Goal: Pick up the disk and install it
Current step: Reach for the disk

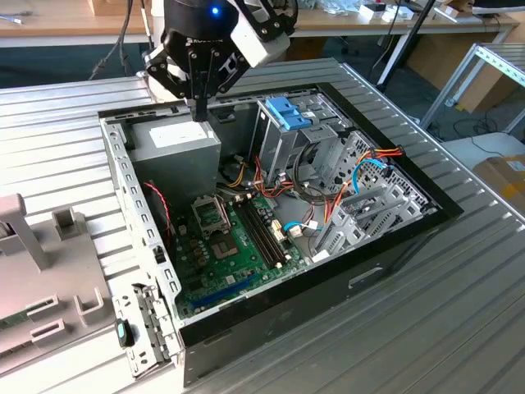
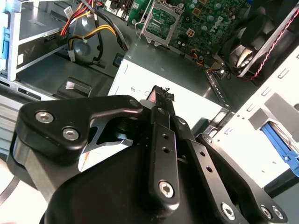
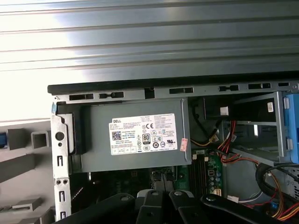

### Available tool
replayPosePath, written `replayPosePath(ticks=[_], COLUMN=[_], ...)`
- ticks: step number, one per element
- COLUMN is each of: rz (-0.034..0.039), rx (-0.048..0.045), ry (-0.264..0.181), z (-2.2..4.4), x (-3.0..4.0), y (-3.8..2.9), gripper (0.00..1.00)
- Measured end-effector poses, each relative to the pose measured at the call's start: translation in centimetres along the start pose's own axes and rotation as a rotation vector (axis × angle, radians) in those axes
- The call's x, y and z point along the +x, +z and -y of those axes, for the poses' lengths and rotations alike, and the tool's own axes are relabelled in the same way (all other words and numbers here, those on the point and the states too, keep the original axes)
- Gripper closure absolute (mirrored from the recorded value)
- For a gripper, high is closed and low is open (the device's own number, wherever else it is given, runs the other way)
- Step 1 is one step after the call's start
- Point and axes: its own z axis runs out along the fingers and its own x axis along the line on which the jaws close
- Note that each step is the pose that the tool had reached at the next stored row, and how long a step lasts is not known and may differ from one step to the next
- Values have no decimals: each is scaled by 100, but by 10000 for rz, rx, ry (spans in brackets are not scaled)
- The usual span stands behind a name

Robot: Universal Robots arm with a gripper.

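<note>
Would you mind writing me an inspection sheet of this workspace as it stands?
Surface: ribbed metal table carrying an open computer case.
Job's things: disk not told for sure; a blue piece lies at the grey fixture beside the case.
Clutter: nothing seen.
Grippers: gripper shut, empty, above the power supply.
Cables: coloured wires bunched beside the drive cage.
Surroundings: wooden bench behind the table.
</note>
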Motion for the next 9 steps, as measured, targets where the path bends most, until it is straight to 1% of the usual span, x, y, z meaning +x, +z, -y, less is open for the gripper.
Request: replayPosePath(ticks=[4,6,7,9], rz=[-1,0,-1,0], rx=[2,1,2,2], ry=[-2,0,-1,-1], z=[5,9,12,15], x=[66,123,162,204], y=[-3,-4,-5,-6], gripper=[89,89,89,89])
